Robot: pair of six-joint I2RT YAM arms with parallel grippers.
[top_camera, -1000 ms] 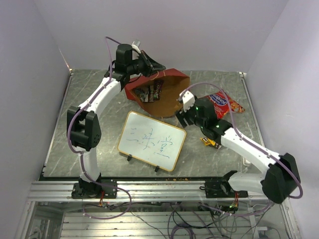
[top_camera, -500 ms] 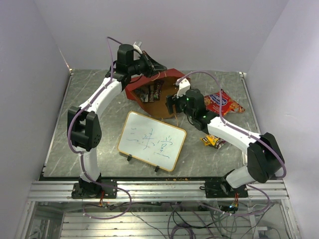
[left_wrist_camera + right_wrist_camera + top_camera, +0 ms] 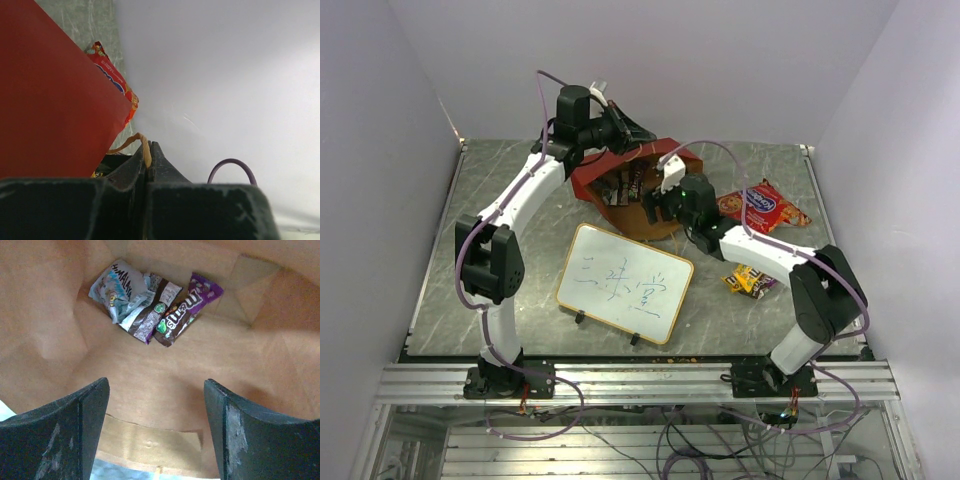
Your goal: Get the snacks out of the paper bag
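The paper bag (image 3: 670, 170), red outside and brown inside, lies on its side at the back with its mouth facing the front. My left gripper (image 3: 638, 133) is shut on its string handle (image 3: 145, 150) and holds the top edge up. My right gripper (image 3: 652, 205) is open at the bag's mouth, looking in. Inside at the far end lie a silver packet (image 3: 119, 287), a brown packet (image 3: 150, 312) and a purple packet (image 3: 187, 307). The red chip bag (image 3: 760, 205) lies on the table to the right; a yellow packet (image 3: 748, 281) lies nearer.
A white gold-framed whiteboard (image 3: 625, 283) with writing stands in the middle, just in front of the bag. Purple cables loop over both arms. The table's back wall is close behind the bag.
My right arm has swung left from beside the chip bag to the paper bag's mouth. The left gripper has kept its hold on the handle.
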